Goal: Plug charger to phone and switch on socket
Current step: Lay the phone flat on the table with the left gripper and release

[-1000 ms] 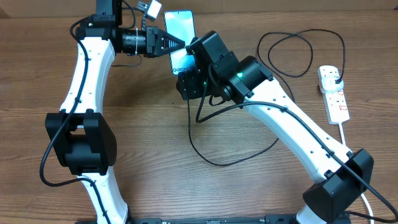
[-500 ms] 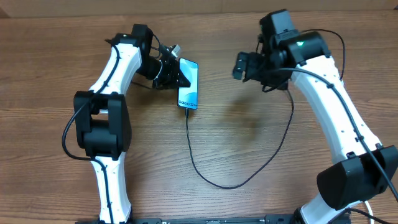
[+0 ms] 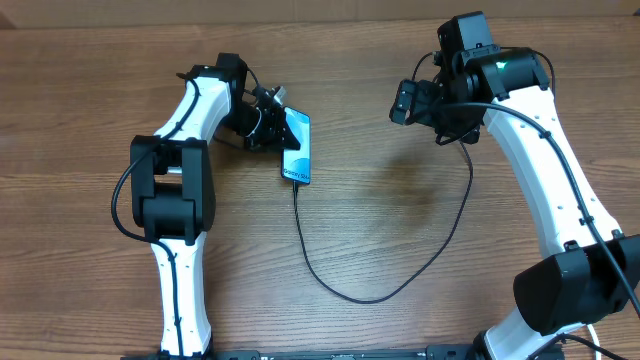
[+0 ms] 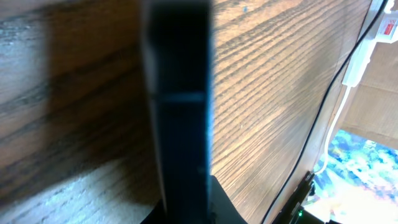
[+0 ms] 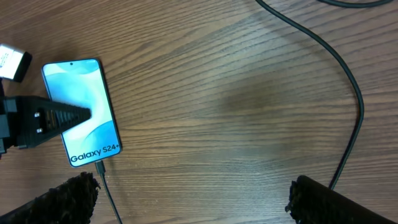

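The phone [image 3: 297, 150] has a lit light-blue screen with dark text at its near end. My left gripper [image 3: 278, 128] is shut on its far half. In the left wrist view the phone [image 4: 180, 124] shows edge-on between the jaws. The charger, a thin black cable [image 3: 350, 295], is plugged into the phone's near end [image 5: 101, 167]; it loops across the table and runs up under my right arm. My right gripper [image 3: 412, 103] is open and empty, well to the right of the phone [image 5: 81, 109]. The socket [image 4: 387, 28] shows only in the left wrist view, where one red switch is visible.
The socket's thick white cord [image 4: 351, 68] runs along the table's right side. The right arm covers the far right of the table in the overhead view. A small white tag [image 5: 12, 62] sticks out by the left gripper. Bare wood lies between the two grippers.
A second ago my right gripper was at the phone's near end. It has since pulled away to the right and opened. The left gripper has moved the phone down, with the cable in it.
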### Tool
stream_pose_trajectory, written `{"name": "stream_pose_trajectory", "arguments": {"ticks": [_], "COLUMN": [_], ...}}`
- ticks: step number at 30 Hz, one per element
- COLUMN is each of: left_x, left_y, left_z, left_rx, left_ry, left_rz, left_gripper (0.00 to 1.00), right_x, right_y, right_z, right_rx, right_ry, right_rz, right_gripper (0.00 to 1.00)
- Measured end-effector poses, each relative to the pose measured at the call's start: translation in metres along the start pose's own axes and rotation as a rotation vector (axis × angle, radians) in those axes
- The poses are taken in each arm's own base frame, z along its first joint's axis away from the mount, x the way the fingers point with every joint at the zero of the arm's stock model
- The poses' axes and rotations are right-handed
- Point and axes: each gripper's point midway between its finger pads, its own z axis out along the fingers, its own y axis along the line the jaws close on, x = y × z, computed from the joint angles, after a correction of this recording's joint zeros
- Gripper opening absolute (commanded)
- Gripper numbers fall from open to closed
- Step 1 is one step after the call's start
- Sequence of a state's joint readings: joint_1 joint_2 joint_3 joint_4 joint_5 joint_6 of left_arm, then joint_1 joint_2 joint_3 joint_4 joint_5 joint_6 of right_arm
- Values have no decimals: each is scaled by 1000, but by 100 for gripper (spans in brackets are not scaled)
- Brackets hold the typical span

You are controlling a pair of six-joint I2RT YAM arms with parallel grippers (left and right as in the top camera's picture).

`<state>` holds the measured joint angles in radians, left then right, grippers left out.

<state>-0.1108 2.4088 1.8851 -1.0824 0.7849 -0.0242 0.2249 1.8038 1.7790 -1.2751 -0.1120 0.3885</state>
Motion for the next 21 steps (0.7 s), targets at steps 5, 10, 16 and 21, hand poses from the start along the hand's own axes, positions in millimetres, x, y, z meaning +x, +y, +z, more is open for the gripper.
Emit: {"name": "stream_pose_trajectory", "arguments": {"ticks": [5,10,16,21], "left_x": [1,-2,-2,-16], "left_y": [10,-2,3,34], "left_z": [10,5,-10,-41], "left_rx": [6,41,-56,-179], "left_ry": [17,6,-3,-75], "left_rz": [-21,-8,-9,-29], "left_gripper": [56,93,100,100], "right_x": [1,-3,-23,-43], "right_y": [-5,-18,-88,-138], "right_z": [0,-1,-13,-24], "right_rx": [26,74,137,175], "right_ry": [0,-13,-27,-92], "right_rz": [1,16,188,293], "right_gripper": [100,100,100,100]}}
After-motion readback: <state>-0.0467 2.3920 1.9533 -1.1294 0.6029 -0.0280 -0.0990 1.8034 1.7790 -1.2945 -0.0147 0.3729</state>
